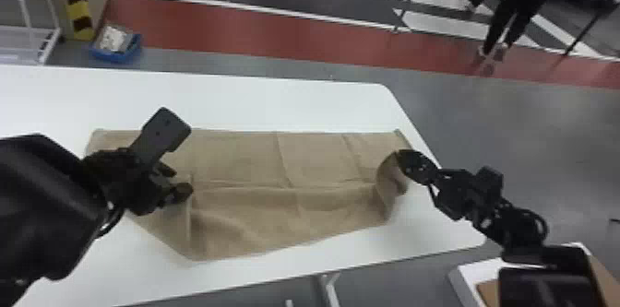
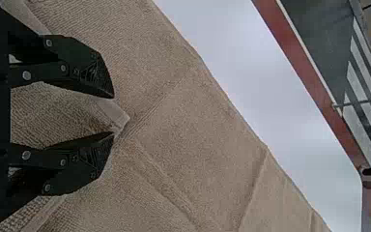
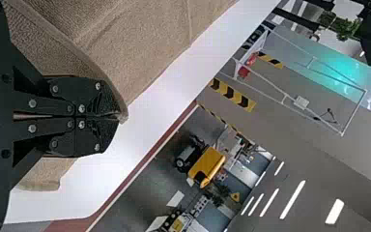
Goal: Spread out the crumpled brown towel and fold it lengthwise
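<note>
"What's holding things there?"

"Upper left of the head view, a blue bin point(image 1: 115, 56) on the floor with whitish items point(image 1: 112, 38) in it. At the lower right corner, partly behind the right arm, sits a white-edged box point(image 1: 465, 281) with a brown surface point(image 1: 489, 290) inside; I can't tell what that is."

"And the brown towel point(image 1: 249, 158)?"

"Across the middle of the head view, spread on the white table point(image 1: 258, 103), creased, its right end curled up to the right gripper point(image 1: 400, 157). The left gripper point(image 1: 181, 181) is over its left part."

"What do the wrist views add?"

"In the left one, the left gripper point(image 2: 115, 115) has its fingers parted, a pale hemmed fold point(image 2: 120, 117) poking out between the tips. In the right one, the right gripper point(image 3: 119, 116) is pinched closed on the towel's edge."

"Anything in the room?"

"The right wrist view has a yellow vehicle point(image 3: 210, 164) at lower middle and ceiling lights point(image 3: 292, 199) at lower right; the head view has white floor stripes point(image 1: 443, 22) at upper right."
</note>
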